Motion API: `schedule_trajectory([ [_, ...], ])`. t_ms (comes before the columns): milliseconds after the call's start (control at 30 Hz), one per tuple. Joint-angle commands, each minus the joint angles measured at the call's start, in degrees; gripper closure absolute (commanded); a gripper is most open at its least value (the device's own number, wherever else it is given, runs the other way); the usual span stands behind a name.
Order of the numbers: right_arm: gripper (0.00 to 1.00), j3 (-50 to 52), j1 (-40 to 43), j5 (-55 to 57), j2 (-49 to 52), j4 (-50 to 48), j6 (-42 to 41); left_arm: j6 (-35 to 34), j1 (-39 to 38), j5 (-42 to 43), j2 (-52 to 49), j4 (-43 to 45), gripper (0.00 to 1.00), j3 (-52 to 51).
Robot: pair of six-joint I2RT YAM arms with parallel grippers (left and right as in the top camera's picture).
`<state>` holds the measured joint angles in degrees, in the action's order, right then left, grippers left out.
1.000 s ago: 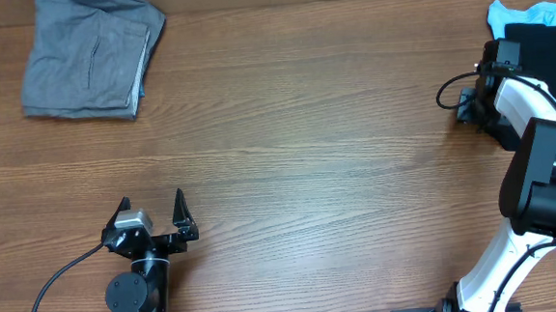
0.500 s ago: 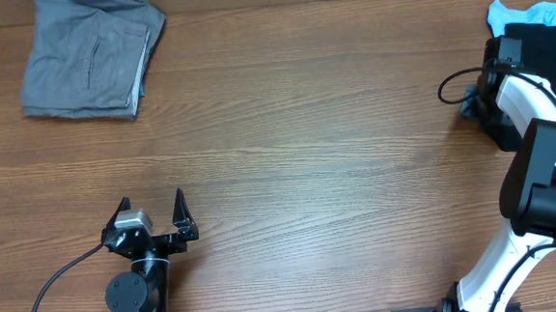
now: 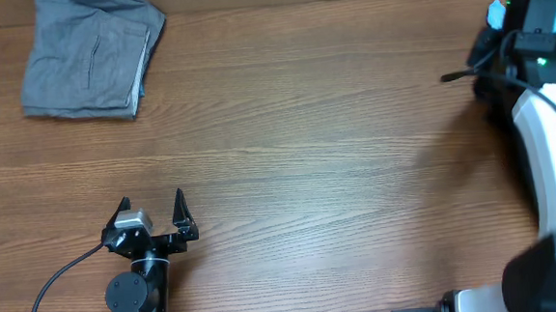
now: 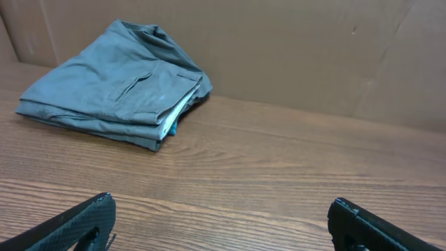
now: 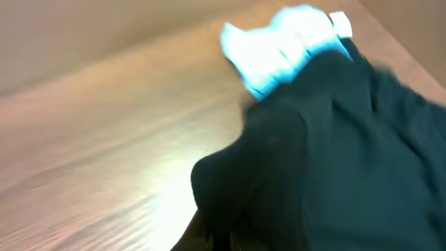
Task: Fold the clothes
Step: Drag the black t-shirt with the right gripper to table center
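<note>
The clothes, a black T-shirt [image 5: 334, 153], fill the right half of the blurred right wrist view, bunched up at the bottom of the picture. My right gripper [image 5: 224, 240] is shut on a fold of that black fabric at its near-left edge. From overhead, the right arm's white link and wrist cover the shirt at the far right edge of the table, and my right gripper [image 3: 490, 61] shows only as a dark shape. My left gripper [image 3: 152, 207] stands open near the front left with bare wood between its fingers [image 4: 83, 223].
A grey folded garment [image 3: 88, 56] lies at the back left corner, also ahead of the left wrist camera [image 4: 118, 90]. A light blue shirt [image 5: 279, 49] lies under the black one at the back right [image 3: 495, 12]. A brown wall stands behind the table.
My right gripper has closed on the black fabric, and the right arm has swung up and toward the back, now covering the shirt from overhead. The left arm has not moved.
</note>
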<state>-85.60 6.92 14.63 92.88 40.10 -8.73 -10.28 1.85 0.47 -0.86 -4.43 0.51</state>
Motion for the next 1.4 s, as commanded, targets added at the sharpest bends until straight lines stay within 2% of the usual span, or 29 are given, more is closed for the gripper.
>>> schedule_trajectory([
  [0,0.96,-1.55,-5.29,-1.68,-5.14,-0.92,-0.63,0.92,-0.28,0.44,0.61,-0.02,0.0,-0.24],
  [167,0.96,-1.55,-15.5,-2.54,-9.29,-2.34,-2.21,0.92,-0.28,0.44,0.61,-0.02,0.0,-0.24],
  [333,0.96,-1.53,-28.46,-8.09,-8.57,-6.8,-8.09,0.92,-0.28,0.44,0.61,0.0,0.0,-0.24],
  [433,0.96,-1.51,-39.21,-14.67,-2.27,-14.99,-15.5,0.92,-0.28,0.44,0.61,0.0,0.0,-0.24],
  [667,0.96,-1.51,-49.88,-24.13,9.68,-21.53,-19.85,0.92,-0.28,0.44,0.61,0.0,0.0,-0.24],
  [733,0.92,-1.51,-51.76,-25.22,10.86,-21.33,-19.8,0.92,-0.28,0.44,0.61,0.0,0.0,-0.24],
  [767,0.88,-1.51,-52.39,-24.59,10.86,-20.7,-19.54,0.92,-0.28,0.44,0.61,0.0,0.0,-0.24],
  [800,0.8,-1.66,-52.7,-23.63,10.6,-20.0,-19.26,0.92,-0.28,0.44,0.61,0.0,0.0,-0.24],
  [833,0.59,-1.99,-52.7,-23.15,10.05,-18.97,-18.84,0.92,-0.28,0.44,0.61,0.0,0.0,-0.24],
  [900,0.44,-3.28,-51.71,-22.95,8.61,-16.13,-17.86,0.92,-0.28,0.44,0.61,0.0,0.0,-0.24],
  [1000,0.17,-6.91,-47.34,-20.06,4.48,-5.81,-17.86,0.92,-0.28,0.44,0.61,0.0,0.0,-0.24],
  [1133,0.0,-9.66,-41.22,-17.27,-1.31,6.62,-17.84,0.92,-0.28,0.44,0.61,-0.02,0.0,-0.24],
  [1267,0.0,-9.73,-36.06,-22.14,-6.73,15.82,-17.86,0.92,-0.28,0.44,0.61,0.0,0.0,-0.24],
  [1367,0.0,-9.73,-34.53,-21.86,-7.54,19.91,-17.86,0.92,-0.28,0.44,0.61,0.0,0.0,-0.24],
])
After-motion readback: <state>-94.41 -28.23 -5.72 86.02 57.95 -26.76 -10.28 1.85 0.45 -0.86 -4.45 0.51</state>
